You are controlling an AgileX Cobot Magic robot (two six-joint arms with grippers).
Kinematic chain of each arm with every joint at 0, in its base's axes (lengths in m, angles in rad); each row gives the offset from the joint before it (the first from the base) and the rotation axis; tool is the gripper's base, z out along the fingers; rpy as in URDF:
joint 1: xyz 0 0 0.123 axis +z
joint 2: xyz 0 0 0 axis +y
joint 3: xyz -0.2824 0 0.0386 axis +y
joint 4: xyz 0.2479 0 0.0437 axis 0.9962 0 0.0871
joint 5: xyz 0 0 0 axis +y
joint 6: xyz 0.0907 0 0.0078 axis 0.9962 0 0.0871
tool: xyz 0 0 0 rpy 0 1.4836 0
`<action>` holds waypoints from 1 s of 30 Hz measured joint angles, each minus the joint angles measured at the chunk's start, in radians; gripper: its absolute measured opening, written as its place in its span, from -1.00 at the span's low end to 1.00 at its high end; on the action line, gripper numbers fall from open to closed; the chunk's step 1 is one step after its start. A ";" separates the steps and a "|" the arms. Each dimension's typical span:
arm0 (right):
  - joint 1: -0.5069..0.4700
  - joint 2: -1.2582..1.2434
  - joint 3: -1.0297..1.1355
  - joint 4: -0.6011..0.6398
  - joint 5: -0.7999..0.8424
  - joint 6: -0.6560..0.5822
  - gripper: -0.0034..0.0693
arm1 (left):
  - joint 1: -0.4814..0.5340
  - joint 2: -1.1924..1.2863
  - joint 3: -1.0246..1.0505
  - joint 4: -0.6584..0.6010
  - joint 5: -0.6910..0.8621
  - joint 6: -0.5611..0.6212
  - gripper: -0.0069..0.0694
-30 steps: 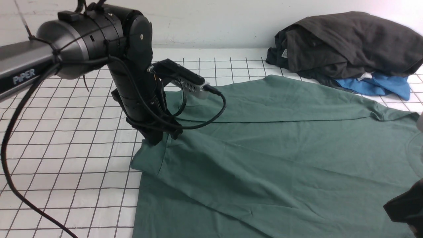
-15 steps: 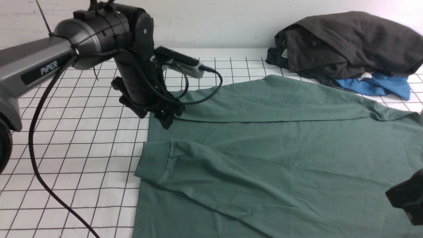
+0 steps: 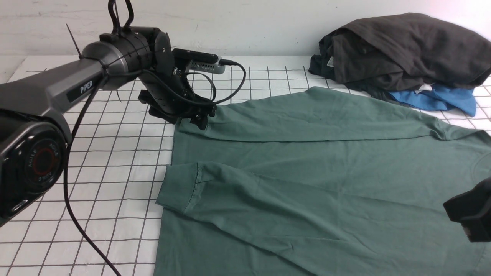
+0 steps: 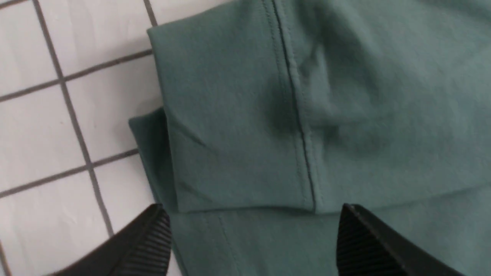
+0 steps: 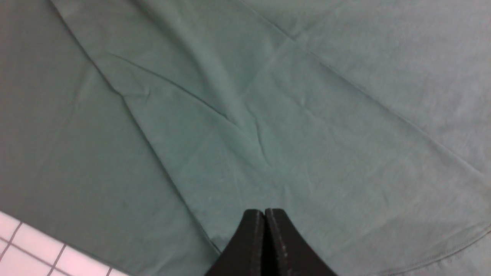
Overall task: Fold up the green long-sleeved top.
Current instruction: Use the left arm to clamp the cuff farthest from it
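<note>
The green long-sleeved top lies spread over the gridded table, with both sleeves laid across its body. The near sleeve's cuff rests flat at the top's left edge. My left gripper hovers open over the far sleeve's cuff, near the top's far left corner. In the left wrist view the left gripper has its black ribbed fingertips wide apart, with only cloth below them. My right gripper is shut and empty well above the top's cloth. Its dark body shows at the right edge.
A dark grey-black garment is piled at the back right, over a bright blue garment, close to the top's far edge. The white table with black grid lines stretches to the left. A pale wall closes off the back.
My left gripper opened and let go of the near sleeve's cuff, which now lies flat on the top. The left arm then moved back to the far cuff. The right arm barely moved.
</note>
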 joint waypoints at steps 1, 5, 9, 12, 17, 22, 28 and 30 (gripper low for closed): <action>0.000 0.000 0.000 0.000 0.007 0.001 -0.95 | 0.004 0.011 -0.007 0.006 -0.010 -0.008 0.57; 0.000 0.000 0.000 -0.001 0.027 0.001 -0.95 | 0.012 0.039 -0.039 0.017 -0.022 -0.027 0.57; 0.000 0.000 0.000 -0.001 0.031 0.001 -0.95 | 0.015 0.063 -0.055 0.009 -0.035 -0.031 0.57; 0.000 0.000 0.000 -0.001 0.032 0.001 -0.95 | 0.015 0.079 -0.055 -0.026 -0.036 -0.023 0.57; 0.000 0.000 0.000 -0.001 0.033 0.001 -0.95 | 0.015 0.088 -0.055 -0.047 -0.054 -0.022 0.52; 0.000 0.000 0.000 -0.002 0.035 0.001 -0.95 | 0.016 0.088 -0.056 -0.049 -0.058 -0.022 0.26; 0.000 0.000 0.000 -0.002 0.045 0.001 -0.95 | 0.017 0.086 -0.056 -0.050 -0.054 -0.022 -0.32; 0.000 0.000 0.000 -0.002 0.045 0.001 -0.95 | 0.017 0.078 -0.057 -0.050 -0.033 -0.022 -0.52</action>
